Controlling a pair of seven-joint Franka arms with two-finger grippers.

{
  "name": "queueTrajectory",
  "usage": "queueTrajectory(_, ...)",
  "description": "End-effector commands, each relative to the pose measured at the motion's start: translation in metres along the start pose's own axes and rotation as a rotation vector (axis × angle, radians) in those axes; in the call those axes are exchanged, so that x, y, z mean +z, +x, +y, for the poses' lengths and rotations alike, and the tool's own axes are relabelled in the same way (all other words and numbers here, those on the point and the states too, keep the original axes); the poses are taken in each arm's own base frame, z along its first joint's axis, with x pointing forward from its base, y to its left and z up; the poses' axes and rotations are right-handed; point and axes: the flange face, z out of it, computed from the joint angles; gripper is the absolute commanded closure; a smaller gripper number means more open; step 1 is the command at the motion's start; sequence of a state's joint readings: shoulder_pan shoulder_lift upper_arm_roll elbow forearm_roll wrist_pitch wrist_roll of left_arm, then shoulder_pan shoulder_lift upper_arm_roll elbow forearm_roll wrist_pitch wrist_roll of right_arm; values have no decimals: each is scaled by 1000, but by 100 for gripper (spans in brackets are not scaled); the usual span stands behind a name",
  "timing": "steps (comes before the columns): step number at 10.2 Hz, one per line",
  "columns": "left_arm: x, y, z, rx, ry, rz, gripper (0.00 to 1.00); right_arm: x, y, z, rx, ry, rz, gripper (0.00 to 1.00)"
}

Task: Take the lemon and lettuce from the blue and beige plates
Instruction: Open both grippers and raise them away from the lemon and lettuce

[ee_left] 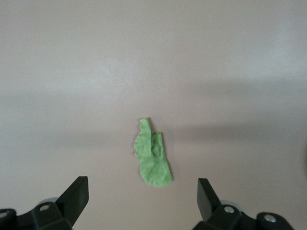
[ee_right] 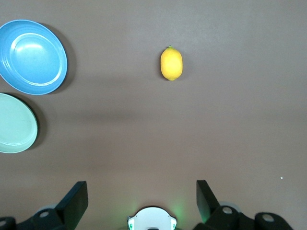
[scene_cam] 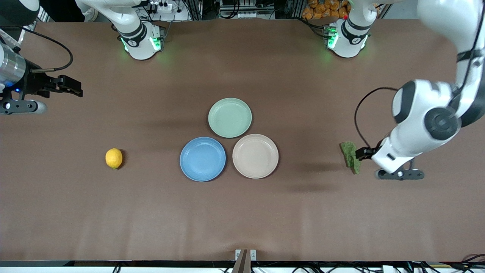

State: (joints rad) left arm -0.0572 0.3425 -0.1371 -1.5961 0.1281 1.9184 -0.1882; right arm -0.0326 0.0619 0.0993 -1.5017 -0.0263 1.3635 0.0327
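Front view: mint plate point(scene_cam: 230, 117) near both plates point(scene_cam: 202, 159)

Lemon point(scene_cam: 113, 158), lettuce point(scene_cam: 351, 156) apparently lie off plates point(scene_cam: 202, 174)

Yellow lemon point(scene_cam: 114, 158), green lettuce point(scene_cam: 351, 156), blue plate point(scene_cam: 202, 159), beige plate point(scene_cam: 255, 156).

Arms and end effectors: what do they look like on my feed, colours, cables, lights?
Both arms are glossy white with dark grey joint caps and black bands; green lights glow at their bases. The left end effector and right end effector have black angular fingers. A thin black cable loops to each wrist.
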Motion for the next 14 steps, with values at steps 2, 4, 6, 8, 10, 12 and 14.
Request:
queueTrajectory(2,-84,-32,3,20,20,47,0,1,-8,-2,8,-25,11,0)
queueTrajectory(4,-124,-50,8,29,15,94,0,1,-7,-2,8,-25,16,0)
queueTrajectory(6,-152,-64,7,21,-12,120,0,1,-7,-2,9,-25,16,0)
queueTrajectory(8,-161,-72,6,22,-9,113,0,2,-7,-1,10,-23,19,0)
queueTrajectory(10,-171,-78,2,16,-7,123,0,2,-6,2,16,-22,20,0)
queueTrajectory(12,-176,-80,1,13,-10,121,0,2,-5,24,57,-7,28,0)
queueTrajectory(14,-197,-80,-5,8,-27,128,0,2,-6,28,66,-3,24,0)
